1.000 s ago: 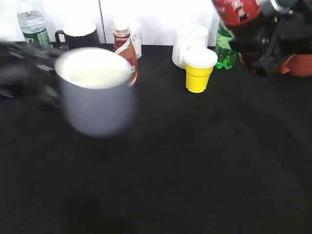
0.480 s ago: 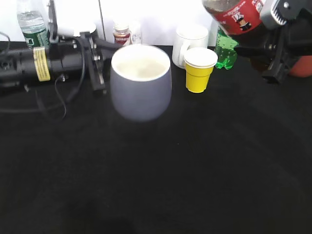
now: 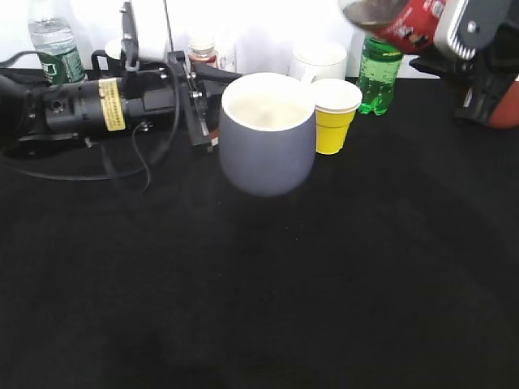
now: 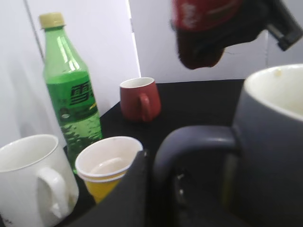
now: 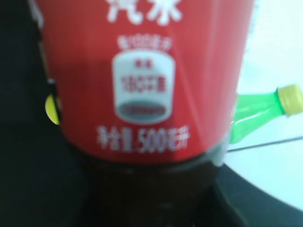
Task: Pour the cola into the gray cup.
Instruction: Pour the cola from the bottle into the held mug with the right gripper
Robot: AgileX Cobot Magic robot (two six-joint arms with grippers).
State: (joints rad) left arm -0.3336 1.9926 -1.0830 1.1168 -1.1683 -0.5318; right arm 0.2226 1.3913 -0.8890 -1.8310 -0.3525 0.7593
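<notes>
Black table [image 3: 324,292], bearing all items except the gray cup and the cola. Left arm [image 3: 89,109], horizontal, carrying a yellow sticker whose print is illegible. Left gripper [image 3: 203,97], clamped on the loop handle of the gray cup [image 3: 268,134], which is held above the table, interior white. Right gripper [image 3: 478,49], closed around the cola [image 3: 397,18], tilted high and to the right of the cup; its red label [image 5: 142,75] shows white characters and "500". Green soda bottle [image 4: 71,99], white mug [image 4: 31,182] and yellow paper cup [image 4: 106,168] stand just beyond the cup; reddish-brown mug [image 4: 138,99] farther right. Water bottle [image 3: 55,44] and black mug [image 3: 109,57] behind the left arm.
</notes>
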